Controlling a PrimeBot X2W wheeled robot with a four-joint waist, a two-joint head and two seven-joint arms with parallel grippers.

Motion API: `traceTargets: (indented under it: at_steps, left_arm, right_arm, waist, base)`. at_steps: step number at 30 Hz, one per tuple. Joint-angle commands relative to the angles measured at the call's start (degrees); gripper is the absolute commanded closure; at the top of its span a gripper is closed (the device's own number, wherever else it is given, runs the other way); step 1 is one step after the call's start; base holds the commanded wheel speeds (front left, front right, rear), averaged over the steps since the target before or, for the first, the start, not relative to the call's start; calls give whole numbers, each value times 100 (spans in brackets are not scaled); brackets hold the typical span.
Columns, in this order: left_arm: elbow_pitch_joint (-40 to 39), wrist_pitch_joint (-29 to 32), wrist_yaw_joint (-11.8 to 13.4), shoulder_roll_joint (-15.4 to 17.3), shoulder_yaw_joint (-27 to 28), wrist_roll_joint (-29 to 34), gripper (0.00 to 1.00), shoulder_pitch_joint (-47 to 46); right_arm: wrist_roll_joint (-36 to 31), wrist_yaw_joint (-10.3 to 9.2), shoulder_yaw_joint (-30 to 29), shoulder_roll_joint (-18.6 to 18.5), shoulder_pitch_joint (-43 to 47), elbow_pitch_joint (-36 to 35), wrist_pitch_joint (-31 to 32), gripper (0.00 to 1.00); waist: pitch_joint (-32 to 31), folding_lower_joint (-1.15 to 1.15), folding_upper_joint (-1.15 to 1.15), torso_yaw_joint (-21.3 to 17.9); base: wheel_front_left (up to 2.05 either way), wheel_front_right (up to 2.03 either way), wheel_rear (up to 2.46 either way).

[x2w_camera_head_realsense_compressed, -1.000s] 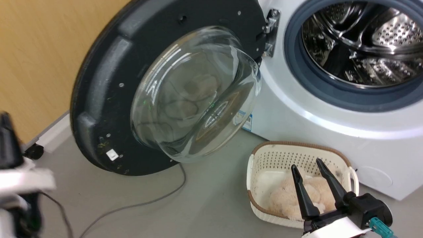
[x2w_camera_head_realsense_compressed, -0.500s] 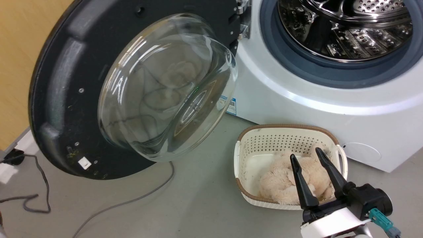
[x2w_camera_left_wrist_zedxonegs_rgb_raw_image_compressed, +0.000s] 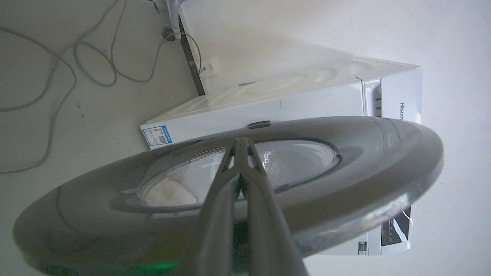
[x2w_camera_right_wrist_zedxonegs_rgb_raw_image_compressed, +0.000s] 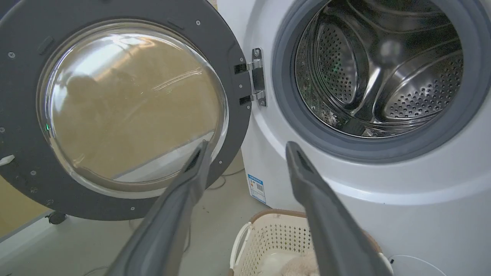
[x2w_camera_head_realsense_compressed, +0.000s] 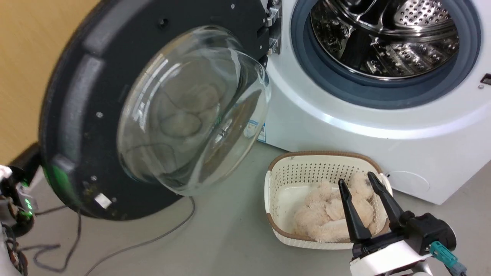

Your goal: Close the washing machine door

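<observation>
The washing machine door stood swung wide open, hung from the metal hinge at the left edge of the washing machine. Its inner face and bulging glass window faced out over the floor. The door's free edge lay far to the left, near the yellow wall, and its lower rim hung above a grey cable trailing across the floor. The round opening, ringed by the grey gasket, had nothing across it, and the steel drum behind it was bare.

In the left wrist view, the left end effector was closed, fingers pressed flat together. Its tips lay over the door's outer face at the window's edge; whether they touched could not be told.

The right end effector was open, holding nothing. It hung above a cream perforated basket that sat on the floor just before the machine's lower front edge and held a fluffy beige toy. In the right wrist view its spread fingers pointed at the strip of white front panel between the door and the opening.
</observation>
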Motion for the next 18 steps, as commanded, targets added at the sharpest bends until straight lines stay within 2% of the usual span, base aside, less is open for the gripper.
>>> traceTargets:
  at_steps: [1, 9, 14, 18]
  left_arm:
    - [-192, 204, -20, -163, -105, -66, 100, 214]
    - [-1448, 1128, 233, -702, -409, -431, 100, 996]
    - [-2384, 1588, 553, -1100, -782, -590, 100, 1535]
    - [-2962, 1630, 911, -1303, -1103, -903, 100, 1942]
  right_arm:
    - [33, 3, -14, 7, -21, 8, -25, 0]
    - [98, 3, -60, 18, 95, 35, -25, 0]
    - [129, 3, -83, 21, 152, 46, -25, 0]
    - [164, 3, -108, 21, 165, 58, -25, 0]
  waist:
    - [-58, 0, 0, -29]
    - [-318, 0, 0, -170]
    - [-391, 0, 0, -371]
    - [-383, 0, 0, -632]
  base:
    - [0, 0, 0]
    - [0, 0, 0]
    - [0, 0, 0]
    - [0, 0, 0]
